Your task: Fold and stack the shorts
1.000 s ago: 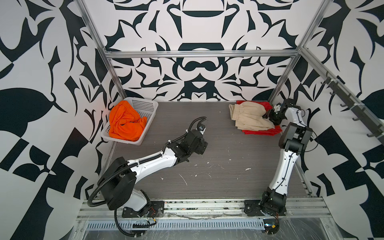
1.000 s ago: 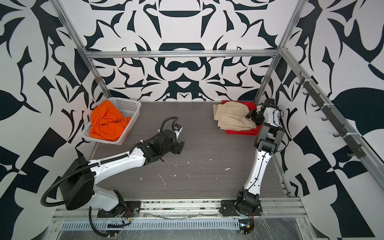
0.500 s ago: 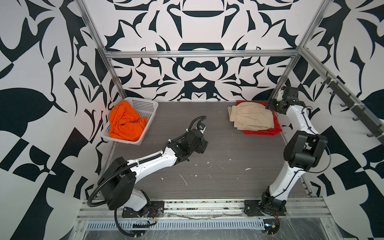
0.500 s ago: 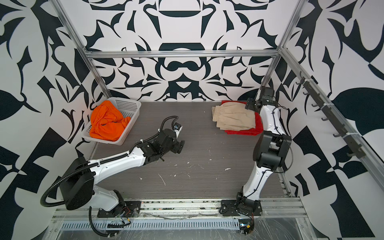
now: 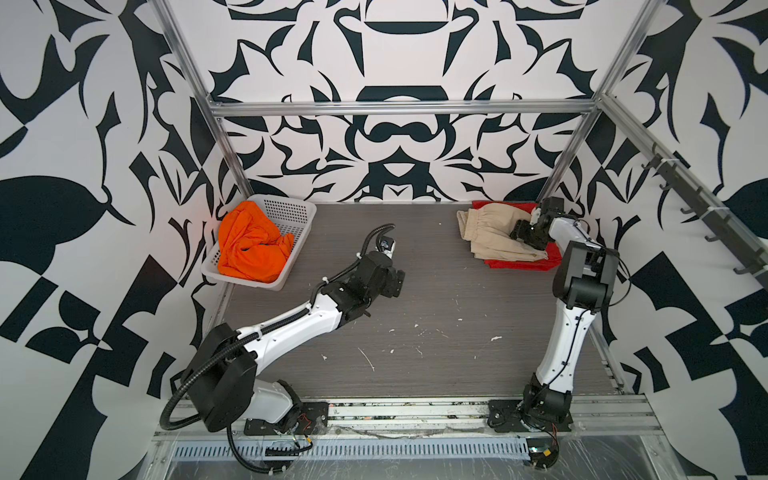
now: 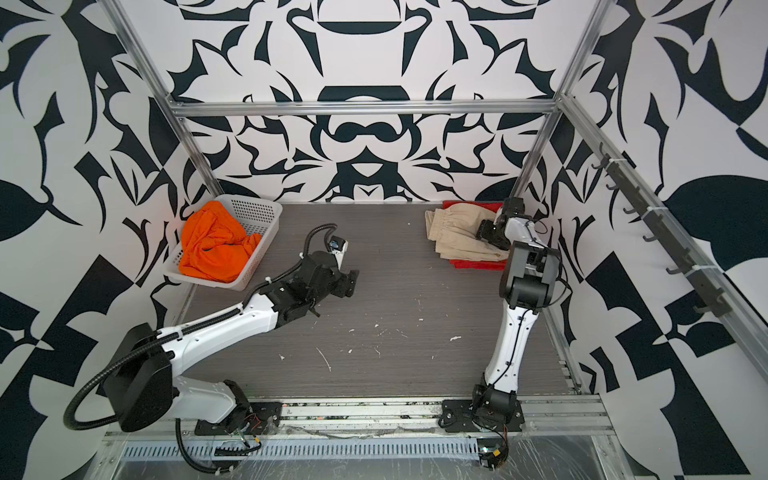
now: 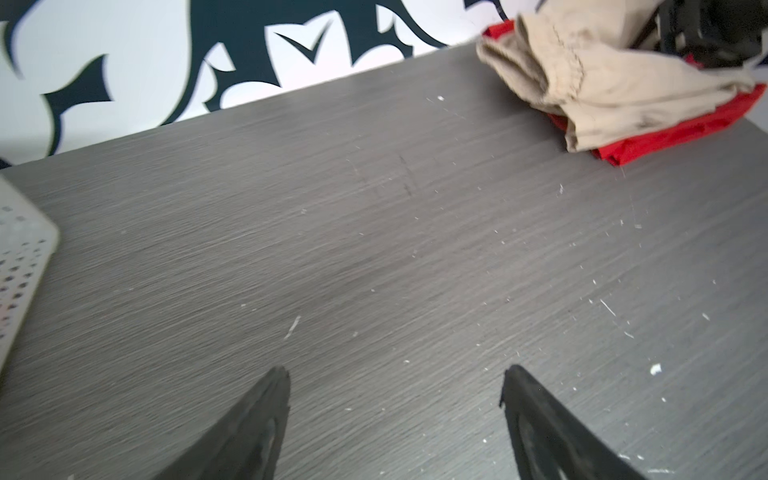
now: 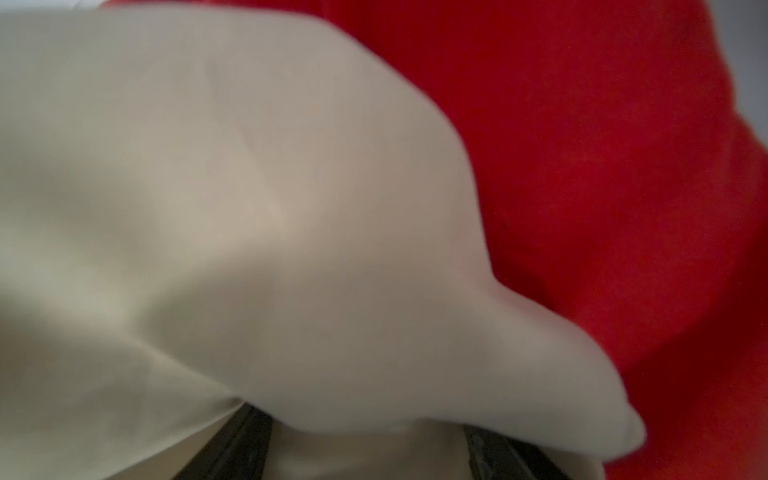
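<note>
Right arm point(image 5: 569, 332) has dropped back onto the beige shorts point(image 5: 486, 226), stacked on the red pair point(image 5: 519, 264) far right on the surface point(image 5: 436, 311); right fingers point(image 8: 245, 449) stand wide, tips hidden under blurred cloth. Orange shorts point(image 5: 249, 249) lie in the basket point(image 5: 286, 212). Left fingers point(image 7: 257, 424) gape, empty.

No text, label, brand, number or sign can be read in any of the views.
</note>
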You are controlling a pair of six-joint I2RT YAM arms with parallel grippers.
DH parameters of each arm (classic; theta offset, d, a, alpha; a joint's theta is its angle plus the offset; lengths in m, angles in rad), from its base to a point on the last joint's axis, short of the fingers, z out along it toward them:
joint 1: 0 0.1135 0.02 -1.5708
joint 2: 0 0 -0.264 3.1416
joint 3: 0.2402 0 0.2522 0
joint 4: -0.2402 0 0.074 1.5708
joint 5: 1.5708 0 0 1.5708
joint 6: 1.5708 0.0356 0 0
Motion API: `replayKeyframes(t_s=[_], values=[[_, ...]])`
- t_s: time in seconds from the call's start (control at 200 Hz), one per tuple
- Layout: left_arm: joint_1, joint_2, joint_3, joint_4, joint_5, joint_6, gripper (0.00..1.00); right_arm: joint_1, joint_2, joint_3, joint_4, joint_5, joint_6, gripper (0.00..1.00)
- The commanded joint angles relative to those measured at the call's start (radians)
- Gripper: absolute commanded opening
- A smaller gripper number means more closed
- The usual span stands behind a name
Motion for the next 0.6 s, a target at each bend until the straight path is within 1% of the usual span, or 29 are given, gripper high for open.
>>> replayKeyframes(t_s=[0.0,0.035,0.05,0.085,0.1,0.12,0.15,0.17,0.265,0.325,0.375,0.445,0.555,0.595], values=[[0.035,-0.062,-0.026,-0.019,-0.007,-0.057,0.84,0.005,-0.054,-0.046,-0.04,0.005,0.028,0.78],[0.052,-0.076,-0.026,-0.037,-0.012,-0.066,0.84,0.012,-0.092,-0.059,-0.036,0.008,0.024,0.8],[0.062,-0.084,-0.025,-0.046,-0.012,-0.072,0.88,0.014,-0.109,-0.065,-0.036,0.01,0.023,0.81],[0.089,-0.09,-0.018,-0.076,-0.01,-0.087,0.89,0.022,-0.154,-0.077,-0.037,0.008,0.019,0.85],[0.103,-0.09,-0.013,-0.09,-0.007,-0.095,0.89,0.026,-0.174,-0.084,-0.037,0.009,0.017,0.87],[0.122,-0.124,-0.007,-0.111,-0.002,-0.103,0.89,0.034,-0.201,-0.094,-0.037,0.013,0.015,0.9],[0.151,-0.138,0.004,-0.146,0.002,-0.119,0.89,0.047,-0.247,-0.109,-0.036,0.023,0.008,0.97],[0.181,-0.144,0.013,-0.172,0.005,-0.129,0.89,0.056,-0.278,-0.119,-0.035,0.028,0.005,0.99],[0.301,-0.177,0.061,-0.286,0.021,-0.146,0.9,0.123,-0.425,-0.179,-0.033,0.066,-0.01,0.99],[0.383,-0.188,0.093,-0.352,0.024,-0.143,0.9,0.185,-0.518,-0.233,-0.021,0.092,-0.015,0.99],[0.459,-0.188,0.125,-0.411,0.033,-0.143,0.93,0.241,-0.592,-0.292,0.003,0.102,-0.009,0.99],[0.578,-0.171,0.17,-0.483,0.076,-0.141,0.95,0.324,-0.683,-0.373,0.041,0.102,0.01,1.0],[0.784,-0.107,0.244,-0.576,0.202,-0.135,0.98,0.47,-0.789,-0.486,0.105,0.092,0.043,1.0],[0.843,-0.045,0.274,-0.605,0.242,-0.132,0.99,0.521,-0.816,-0.523,0.124,0.088,0.056,0.99]])
